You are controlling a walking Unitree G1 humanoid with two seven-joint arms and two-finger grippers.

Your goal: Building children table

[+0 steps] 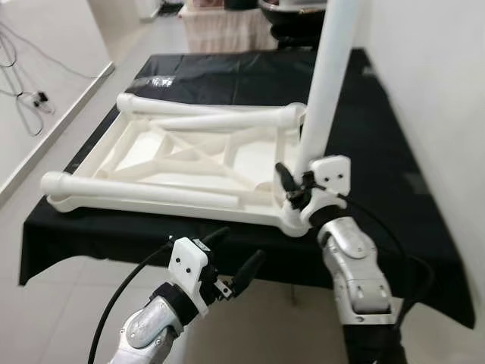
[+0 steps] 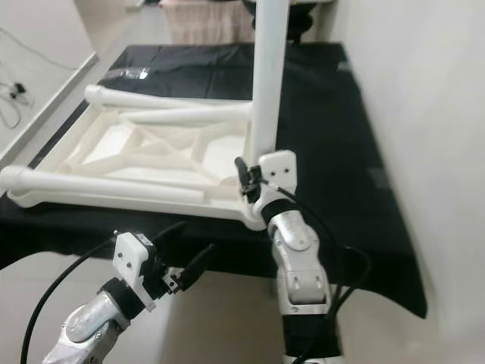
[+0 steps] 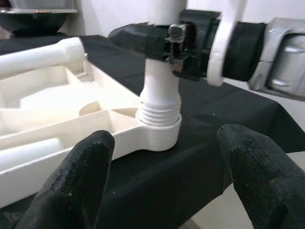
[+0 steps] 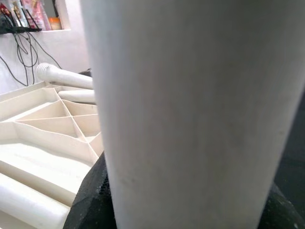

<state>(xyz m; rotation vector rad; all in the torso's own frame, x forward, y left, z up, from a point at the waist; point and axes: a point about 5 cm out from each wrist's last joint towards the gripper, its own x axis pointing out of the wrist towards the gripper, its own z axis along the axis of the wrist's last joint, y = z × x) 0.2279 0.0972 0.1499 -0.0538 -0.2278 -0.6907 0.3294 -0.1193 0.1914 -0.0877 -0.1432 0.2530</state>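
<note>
step: screwing leg | right end effector (image 1: 297, 189) clamped on upright white plastic table leg (image 1: 327, 83) at near corner socket of upturned white ribbed tabletop (image 1: 174, 163) on black-covered bench (image 1: 379, 159) | left end effector (image 1: 231, 262) wide, empty | I judge leg light, stiff, slippery: grip low.

One upturned white tabletop (image 1: 182, 163) lies on the black-draped counter (image 1: 379, 174) with four white legs — three lying across its ribbed underside (image 1: 144, 189) and one standing upright (image 1: 327, 83) at its near right corner.
</note>
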